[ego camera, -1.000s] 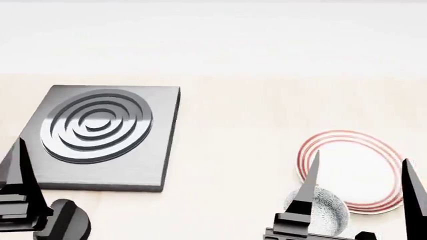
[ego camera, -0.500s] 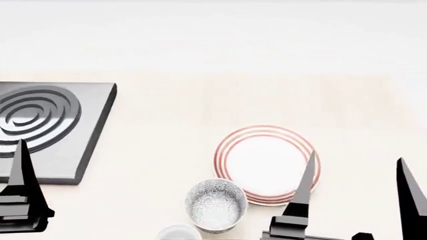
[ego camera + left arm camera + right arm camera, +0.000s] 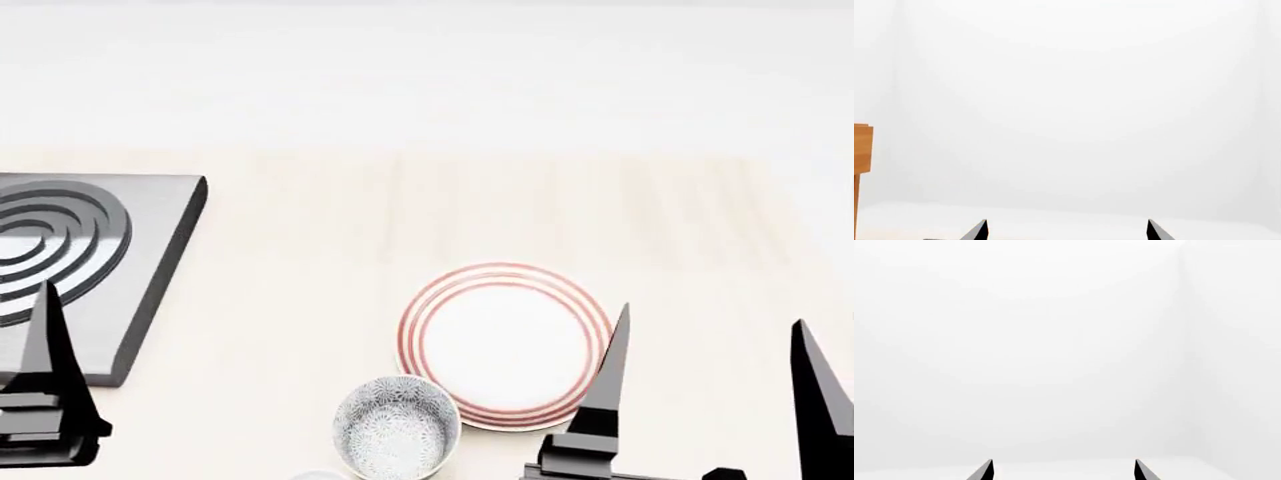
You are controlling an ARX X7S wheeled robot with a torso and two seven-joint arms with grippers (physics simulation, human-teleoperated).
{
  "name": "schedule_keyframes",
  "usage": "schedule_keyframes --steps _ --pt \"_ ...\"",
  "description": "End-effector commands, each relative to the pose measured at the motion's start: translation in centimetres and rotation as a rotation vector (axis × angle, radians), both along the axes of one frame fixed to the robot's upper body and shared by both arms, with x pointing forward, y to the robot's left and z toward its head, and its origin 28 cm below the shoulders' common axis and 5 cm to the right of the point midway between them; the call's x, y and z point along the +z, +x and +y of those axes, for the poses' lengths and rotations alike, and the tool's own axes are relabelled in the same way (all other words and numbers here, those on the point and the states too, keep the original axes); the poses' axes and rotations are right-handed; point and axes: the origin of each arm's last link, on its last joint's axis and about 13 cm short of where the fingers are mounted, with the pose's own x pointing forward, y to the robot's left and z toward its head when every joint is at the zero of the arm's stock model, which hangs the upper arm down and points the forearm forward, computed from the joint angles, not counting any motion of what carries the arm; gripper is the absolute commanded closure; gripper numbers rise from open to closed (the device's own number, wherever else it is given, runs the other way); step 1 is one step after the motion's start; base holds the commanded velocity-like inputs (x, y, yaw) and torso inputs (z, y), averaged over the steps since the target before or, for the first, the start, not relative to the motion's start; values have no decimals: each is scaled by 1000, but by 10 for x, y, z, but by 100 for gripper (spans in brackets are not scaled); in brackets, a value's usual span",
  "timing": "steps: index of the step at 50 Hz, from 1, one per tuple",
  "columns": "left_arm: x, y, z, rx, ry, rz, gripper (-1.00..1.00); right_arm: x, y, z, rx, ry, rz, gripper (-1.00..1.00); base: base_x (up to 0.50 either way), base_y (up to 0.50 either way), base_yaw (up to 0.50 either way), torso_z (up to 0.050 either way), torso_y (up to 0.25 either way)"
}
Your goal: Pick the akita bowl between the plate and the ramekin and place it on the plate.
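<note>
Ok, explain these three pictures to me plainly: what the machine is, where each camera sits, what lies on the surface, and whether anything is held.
This is a simulated two-armed robot. The head view looks forward and down over a pale wooden tabletop. The black spikes are gripper fingers: the left gripper shows one finger at that view's left edge, the right gripper shows two, spread apart. Each wrist view comes from a camera near one gripper; both show only two fingertips, set apart, against blank white, plus a wooden edge in the left one. Both grippers are open and hold nothing.

On the table lie a flat round white plate with red rings, a small grey-speckled bowl just in front of it, beside its rim, and a dark grey square slab with raised concentric rings. A white sliver at the bottom edge is too cut off to identify.
</note>
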Motion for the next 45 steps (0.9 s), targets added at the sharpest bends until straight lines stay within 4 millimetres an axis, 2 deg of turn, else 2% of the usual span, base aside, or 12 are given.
schedule_keyframes --steps 1,13,16,25,31,33,34,41,42,44,45 --pt "-2 0 0 -1 2 5 -100 0 0 0 13 14 0 -100 500 0 0 0 0" --pt "-3 1 0 -1 0 17 -100 -3 2 0 -10 18 22 -100 500 0 0 0 0" --pt "3 3 1 -15 -12 58 -100 1 4 -1 4 23 60 -100 0 0 0 0 0" --pt "21 4 1 -65 -2 106 -100 27 6 -2 76 -62 122 -100 0 0 0 0 0" --pt "37 5 0 -104 78 86 -100 48 15 -6 104 -101 171 -100 0 0 0 0 0" --pt "45 7 -1 -124 102 94 -100 54 22 -8 108 -157 197 -100 0 0 0 0 0" --pt "54 12 -2 -147 145 99 -100 60 36 -11 116 -243 263 -100 0 0 0 0 0" --pt "56 23 -3 -160 207 116 -100 74 58 -16 156 -457 355 -100 0 0 0 0 0" --pt "33 29 -1 -177 351 155 -100 99 83 -37 120 -639 288 -100 0 0 0 0 0" --pt "31 28 0 -182 347 157 -100 82 131 6 357 -650 206 -100 0 0 0 0 0" --pt "31 28 0 -182 346 158 -100 71 149 14 431 -762 217 -100 0 0 0 0 0"
